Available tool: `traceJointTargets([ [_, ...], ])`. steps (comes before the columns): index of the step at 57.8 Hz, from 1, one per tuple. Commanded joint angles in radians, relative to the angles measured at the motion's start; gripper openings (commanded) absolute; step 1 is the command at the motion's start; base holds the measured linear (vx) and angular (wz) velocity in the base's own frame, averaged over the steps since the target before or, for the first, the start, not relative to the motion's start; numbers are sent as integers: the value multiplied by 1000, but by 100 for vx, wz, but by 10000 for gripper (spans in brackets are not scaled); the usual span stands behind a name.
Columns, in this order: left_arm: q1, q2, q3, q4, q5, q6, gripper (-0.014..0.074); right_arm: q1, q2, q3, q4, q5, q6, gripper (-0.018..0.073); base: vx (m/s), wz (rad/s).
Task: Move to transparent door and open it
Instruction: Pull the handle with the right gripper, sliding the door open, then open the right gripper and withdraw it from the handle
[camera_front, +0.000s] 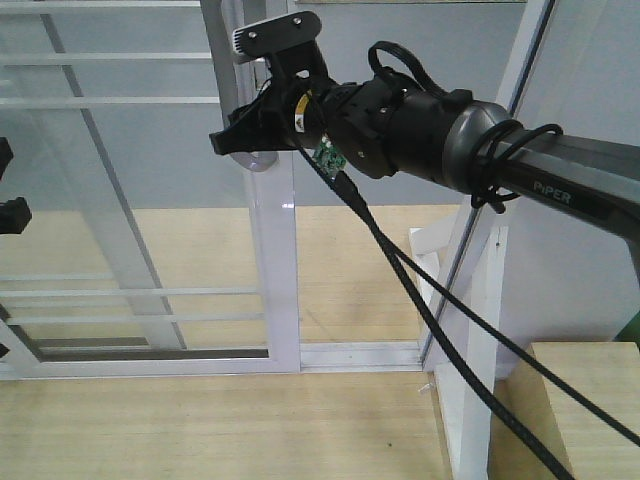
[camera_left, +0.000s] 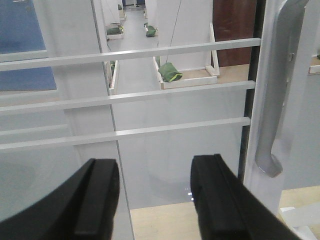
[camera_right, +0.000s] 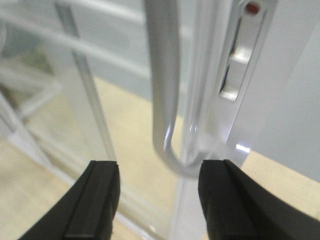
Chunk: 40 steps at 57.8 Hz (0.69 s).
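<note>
The transparent door (camera_front: 130, 200) is clear glass with thin white bars in a white frame. Its curved grey handle (camera_front: 262, 160) sits on the right stile (camera_front: 278, 270). My right gripper (camera_front: 232, 140) is open at the handle. In the right wrist view the handle (camera_right: 162, 90) hangs between and just beyond the fingertips of the right gripper (camera_right: 157, 195), not clamped. My left gripper (camera_left: 156, 195) is open and empty, facing the barred glass (camera_left: 165, 105), with the handle (camera_left: 277, 100) to its right.
A lock latch with a red dot (camera_right: 241, 50) sits on the stile right of the handle. A slanted white frame post (camera_front: 470, 290) and a wooden box (camera_front: 585, 400) stand at the right. Black cables (camera_front: 420, 300) hang from the right arm. The floor track (camera_front: 350, 355) runs below.
</note>
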Motion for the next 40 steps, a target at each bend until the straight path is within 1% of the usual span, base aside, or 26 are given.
traceJointTargets([
  [1, -7, -9, -34, -8, -84, -7, 461, 7, -107, -25, -49, 36, 4, 444, 0, 0],
  [9, -7, -9, -34, -8, -84, -7, 461, -15, -183, -25, -83, 107, 4, 444, 0, 0],
  [16, -7, -9, -34, -8, -84, -7, 461, -79, -244, -25, -142, 173, 4, 444, 0, 0],
  [21, -7, -9, -34, -8, -87, -7, 461, -159, -283, -22, -157, 253, 1, 444, 0, 0],
  [26, -7, -9, -34, -8, -87, -7, 461, -253, -344, 36, -158, 252, -22, 444, 0, 0],
  [35, -7, -9, -34, -8, -81, -7, 461, -392, -494, 240, -159, 245, -45, 442, 0, 0],
  [40, -7, -9, -34, -7, -78, -7, 461, -464, -593, 364, -160, 214, -45, 442, 0, 0],
])
